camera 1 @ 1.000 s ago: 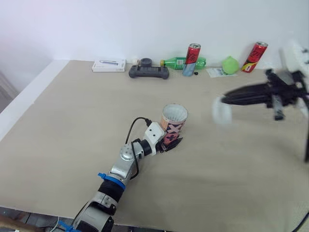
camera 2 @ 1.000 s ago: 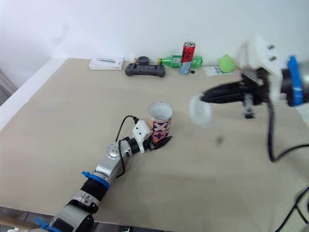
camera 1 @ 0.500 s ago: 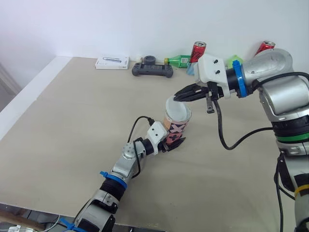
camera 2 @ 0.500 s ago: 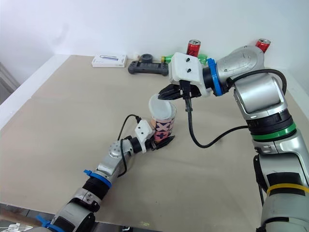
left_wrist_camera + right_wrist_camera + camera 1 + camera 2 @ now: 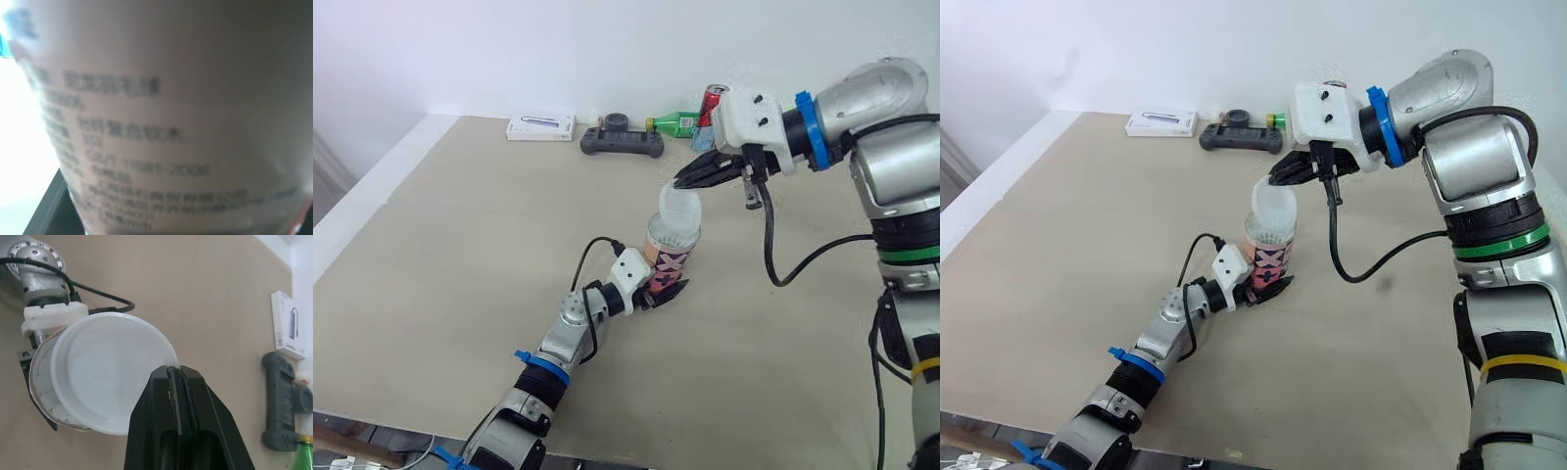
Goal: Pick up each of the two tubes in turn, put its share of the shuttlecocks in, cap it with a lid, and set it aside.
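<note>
1. Head camera: the left end effector clamps the base of the pink-and-black patterned cardboard tube, which stands upright on the beige worktop. The right end effector pinches the translucent white round plastic lid by its rim, tilted just over the tube's mouth.
2. Left wrist: the tube's printed wall, pressed close.
3. Right wrist: closed black fingers nip the lid's edge, with white shuttlecock feathers peeking out beyond.

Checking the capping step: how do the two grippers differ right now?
The left gripper sits low by the table, shut on the tube near its base; the right gripper hangs higher, over the tube's mouth, pinching the lid by its rim. The left holds the tube upright; the right holds the lid tilted. Both are shut on something.
</note>
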You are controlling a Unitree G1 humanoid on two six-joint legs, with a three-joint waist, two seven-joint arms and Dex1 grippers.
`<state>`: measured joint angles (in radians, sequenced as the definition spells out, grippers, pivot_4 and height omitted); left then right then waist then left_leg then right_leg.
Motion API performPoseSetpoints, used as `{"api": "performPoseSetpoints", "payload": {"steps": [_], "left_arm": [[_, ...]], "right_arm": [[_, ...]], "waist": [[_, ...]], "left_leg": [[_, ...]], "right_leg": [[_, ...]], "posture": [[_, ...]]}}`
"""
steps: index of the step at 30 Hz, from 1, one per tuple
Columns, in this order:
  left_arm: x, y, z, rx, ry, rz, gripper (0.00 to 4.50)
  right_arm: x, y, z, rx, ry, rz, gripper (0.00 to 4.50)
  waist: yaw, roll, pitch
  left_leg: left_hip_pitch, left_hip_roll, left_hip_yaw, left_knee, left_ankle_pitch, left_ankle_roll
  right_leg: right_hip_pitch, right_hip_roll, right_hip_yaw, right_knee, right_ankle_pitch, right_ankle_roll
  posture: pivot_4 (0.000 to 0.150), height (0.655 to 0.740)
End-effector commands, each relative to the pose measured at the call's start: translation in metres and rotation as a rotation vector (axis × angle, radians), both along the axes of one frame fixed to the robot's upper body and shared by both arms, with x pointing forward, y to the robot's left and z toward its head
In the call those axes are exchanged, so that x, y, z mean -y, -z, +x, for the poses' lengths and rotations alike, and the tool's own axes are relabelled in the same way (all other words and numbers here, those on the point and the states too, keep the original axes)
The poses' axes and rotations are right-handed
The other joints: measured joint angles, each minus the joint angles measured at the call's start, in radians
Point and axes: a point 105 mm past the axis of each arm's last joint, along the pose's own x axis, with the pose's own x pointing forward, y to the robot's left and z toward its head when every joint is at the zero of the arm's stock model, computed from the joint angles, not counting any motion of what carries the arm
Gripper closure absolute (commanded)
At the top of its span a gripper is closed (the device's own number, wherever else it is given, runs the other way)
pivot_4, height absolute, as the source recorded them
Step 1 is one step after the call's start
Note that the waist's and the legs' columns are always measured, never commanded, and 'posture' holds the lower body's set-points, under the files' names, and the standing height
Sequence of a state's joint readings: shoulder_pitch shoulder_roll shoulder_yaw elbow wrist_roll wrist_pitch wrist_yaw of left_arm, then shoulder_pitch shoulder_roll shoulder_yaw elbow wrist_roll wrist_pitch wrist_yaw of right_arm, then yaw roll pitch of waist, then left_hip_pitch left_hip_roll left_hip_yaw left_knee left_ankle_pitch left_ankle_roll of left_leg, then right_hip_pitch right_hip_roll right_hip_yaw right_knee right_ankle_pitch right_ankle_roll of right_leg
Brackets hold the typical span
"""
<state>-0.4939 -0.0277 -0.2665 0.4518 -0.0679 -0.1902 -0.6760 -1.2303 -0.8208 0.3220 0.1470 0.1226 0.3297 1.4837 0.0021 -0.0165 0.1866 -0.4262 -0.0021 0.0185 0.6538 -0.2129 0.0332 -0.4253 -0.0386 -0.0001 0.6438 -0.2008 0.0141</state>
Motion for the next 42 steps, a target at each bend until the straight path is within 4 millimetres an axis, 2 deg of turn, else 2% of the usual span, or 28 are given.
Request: {"api": "performPoseSetpoints", "payload": {"steps": [1,6,29,40,41,42], "left_arm": [[0.003,0.003,-0.002,-0.007,0.005,0.007,1.45],[0.003,0.003,-0.002,-0.007,0.007,0.006,1.45],[0.001,0.004,-0.002,-0.006,0.001,0.011,1.45],[0.000,0.004,-0.002,-0.007,-0.001,0.011,1.45],[0.000,0.004,-0.002,-0.008,-0.001,0.011,1.45],[0.000,0.004,-0.002,-0.008,-0.001,0.010,1.45]], "right_arm": [[0.003,-0.006,-0.006,0.036,-0.008,-0.023,4.42],[0.006,0.008,-0.005,0.013,-0.002,-0.054,4.42],[0.011,0.037,-0.003,0.001,0.000,-0.140,4.42],[0.011,0.045,-0.005,-0.007,-0.007,-0.167,4.42],[0.011,0.045,-0.005,-0.006,-0.007,-0.167,4.13],[0.011,0.046,-0.005,-0.005,-0.007,-0.168,3.63]], "waist": [[0.000,0.000,0.000],[0.001,0.000,0.000],[0.004,0.000,0.000],[0.004,0.000,0.000],[0.004,0.000,0.000],[0.004,0.000,0.000]], "left_leg": [[0.000,0.000,0.000,0.000,0.000,0.000],[0.000,0.000,0.000,0.000,0.000,0.000],[0.000,0.000,0.000,0.000,0.000,0.000],[0.001,0.000,0.000,0.000,0.000,0.000],[0.001,0.000,0.000,0.000,0.000,0.000],[0.001,0.000,0.000,0.000,0.000,0.000]], "right_leg": [[0.000,0.000,0.000,0.000,0.000,0.000],[0.000,0.000,0.000,0.000,0.000,0.000],[0.000,0.000,0.000,0.000,0.000,0.000],[0.001,0.000,0.000,0.000,0.000,0.000],[0.001,0.000,0.000,0.000,0.000,0.000],[0.001,0.000,0.000,0.000,0.000,0.000]], "posture": [[0.150,0.7395],[0.150,0.7395],[0.150,0.7395],[0.150,0.7395],[0.150,0.7395],[0.150,0.7395]]}}
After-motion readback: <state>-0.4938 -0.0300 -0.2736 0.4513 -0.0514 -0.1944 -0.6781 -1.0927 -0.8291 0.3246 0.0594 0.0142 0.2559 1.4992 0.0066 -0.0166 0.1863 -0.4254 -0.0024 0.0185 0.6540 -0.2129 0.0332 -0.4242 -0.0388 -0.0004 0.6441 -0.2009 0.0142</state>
